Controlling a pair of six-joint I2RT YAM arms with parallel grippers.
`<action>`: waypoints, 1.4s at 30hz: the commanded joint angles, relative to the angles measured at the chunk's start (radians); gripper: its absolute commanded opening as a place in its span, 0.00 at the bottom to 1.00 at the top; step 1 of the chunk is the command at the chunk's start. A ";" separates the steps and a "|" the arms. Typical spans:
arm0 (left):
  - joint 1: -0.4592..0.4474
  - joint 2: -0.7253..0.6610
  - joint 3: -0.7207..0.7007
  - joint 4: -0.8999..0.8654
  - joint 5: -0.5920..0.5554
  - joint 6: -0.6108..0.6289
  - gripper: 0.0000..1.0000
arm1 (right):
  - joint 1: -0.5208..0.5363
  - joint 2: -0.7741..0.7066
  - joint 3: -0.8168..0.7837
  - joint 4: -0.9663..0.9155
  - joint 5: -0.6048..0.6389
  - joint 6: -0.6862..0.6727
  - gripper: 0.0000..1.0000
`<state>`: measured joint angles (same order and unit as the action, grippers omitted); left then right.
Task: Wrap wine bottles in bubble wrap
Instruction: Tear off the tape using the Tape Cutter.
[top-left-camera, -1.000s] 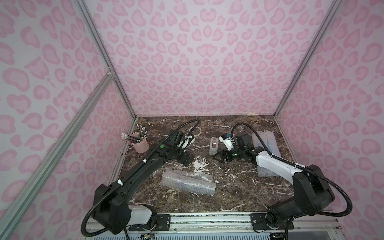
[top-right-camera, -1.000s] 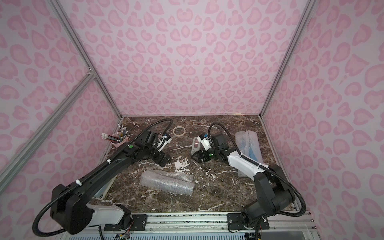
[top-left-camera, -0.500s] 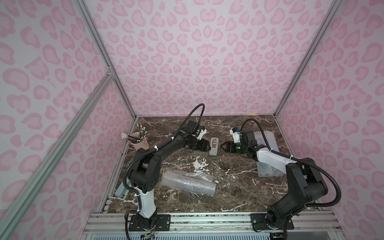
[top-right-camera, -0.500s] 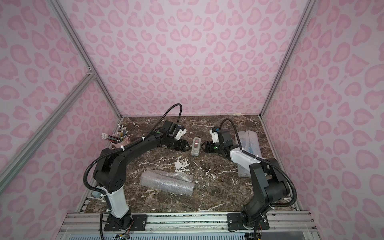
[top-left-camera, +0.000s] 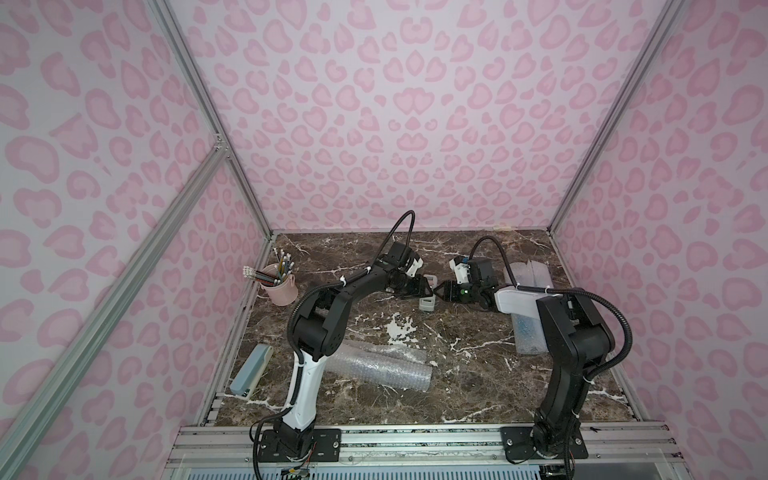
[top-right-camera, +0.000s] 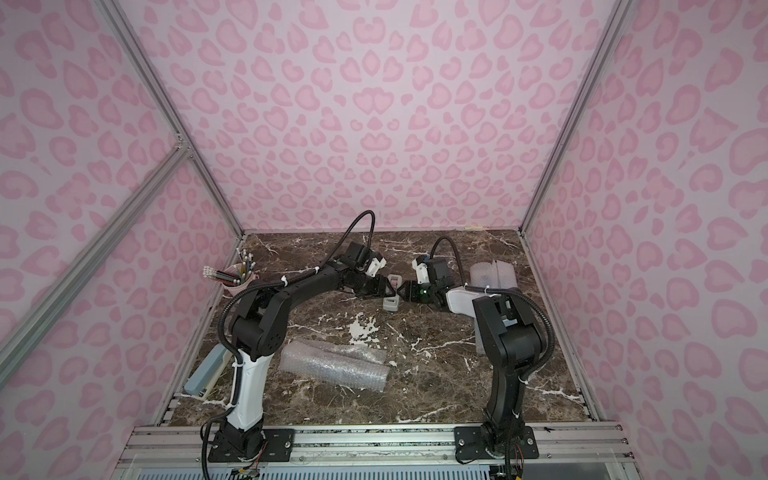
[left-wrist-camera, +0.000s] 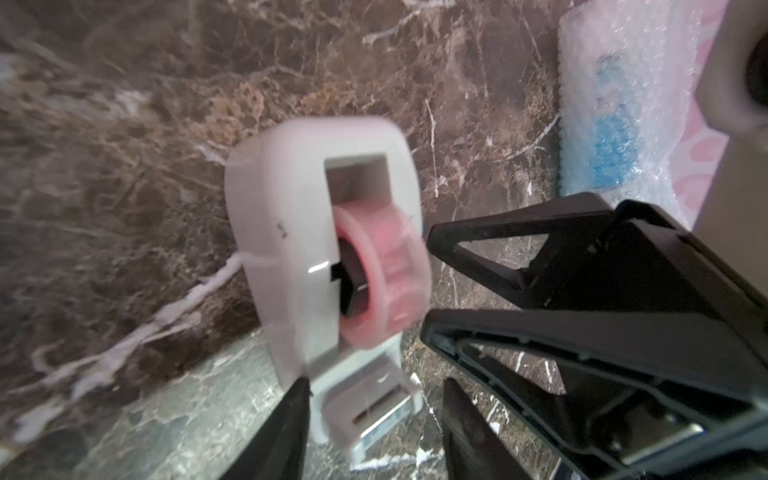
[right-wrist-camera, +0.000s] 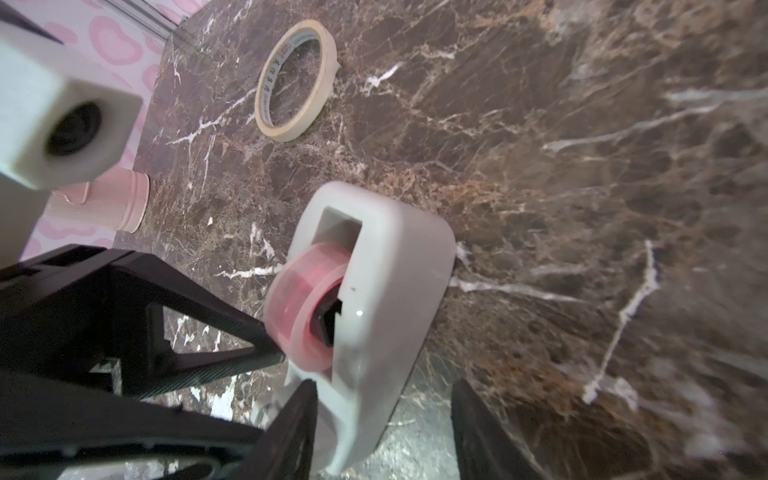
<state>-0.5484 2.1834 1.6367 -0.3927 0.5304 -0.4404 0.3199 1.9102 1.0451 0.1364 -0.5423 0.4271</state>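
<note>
A blue wine bottle (left-wrist-camera: 615, 141) lies rolled in bubble wrap (top-left-camera: 527, 332) at the right side of the table, partly behind my right arm. Another bubble wrap roll (top-left-camera: 380, 365) lies at the front centre; what it holds does not show. At the back centre stands a grey tape dispenser (top-left-camera: 427, 302) with pink tape (left-wrist-camera: 386, 282). My left gripper (left-wrist-camera: 378, 386) and right gripper (right-wrist-camera: 385, 386) meet it from opposite sides. Both are open, each with nothing between its fingers.
A pale tape roll (right-wrist-camera: 295, 79) lies flat behind the dispenser. A pink pencil cup (top-left-camera: 280, 286) stands at the back left. A grey-blue stapler (top-left-camera: 251, 370) leans at the left edge. More bubble wrap (top-right-camera: 492, 276) lies at the back right.
Both arms have swung in towards the tape dispenser from either side. Their jaws have narrowed.
</note>
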 joint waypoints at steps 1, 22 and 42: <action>-0.001 0.021 0.021 0.040 0.038 -0.018 0.51 | 0.000 0.023 0.005 0.031 -0.009 0.003 0.52; 0.006 -0.024 0.023 0.031 0.083 -0.050 0.41 | -0.008 0.023 -0.080 0.074 -0.022 0.003 0.42; -0.005 0.056 0.005 0.060 0.115 -0.093 0.40 | -0.016 0.012 -0.128 0.117 -0.050 0.019 0.37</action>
<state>-0.5514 2.2246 1.6386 -0.3122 0.6525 -0.5472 0.3027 1.9163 0.9253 0.2718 -0.6094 0.4511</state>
